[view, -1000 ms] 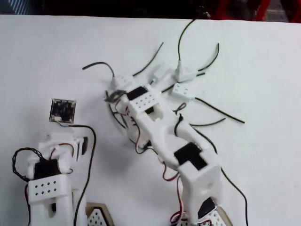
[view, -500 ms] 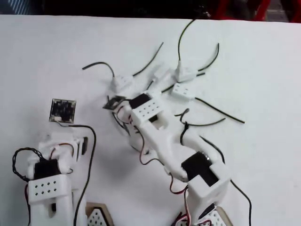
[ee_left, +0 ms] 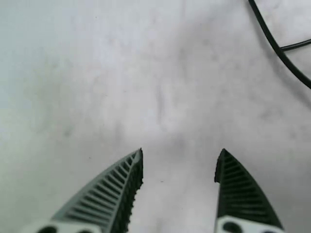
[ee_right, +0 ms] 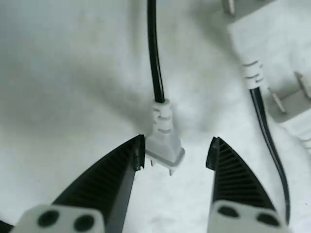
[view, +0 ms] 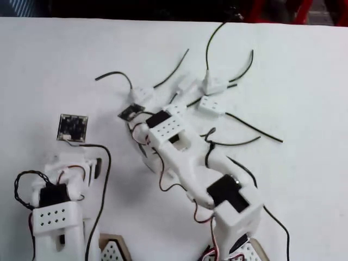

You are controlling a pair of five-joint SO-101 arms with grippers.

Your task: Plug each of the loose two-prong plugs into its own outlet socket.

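The right claw (ee_right: 177,141) stands wide around a white plug (ee_right: 164,145) lying flat on the desk (ee_right: 58,73) beside other plugs (ee_right: 296,116), one finger (ee_right: 127,162) seemingly touching it, so an off-centre squeeze could twist the plug or flick it away, while the left claw (ee_left: 180,153) gapes over bare desk.

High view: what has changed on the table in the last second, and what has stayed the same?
The right gripper drew back slightly from the white plug, toward its base, then edged forward again. Its fingers are open beside that plug; nothing was grasped or released. The other plugs, cords, small circuit board and left gripper stayed in place.
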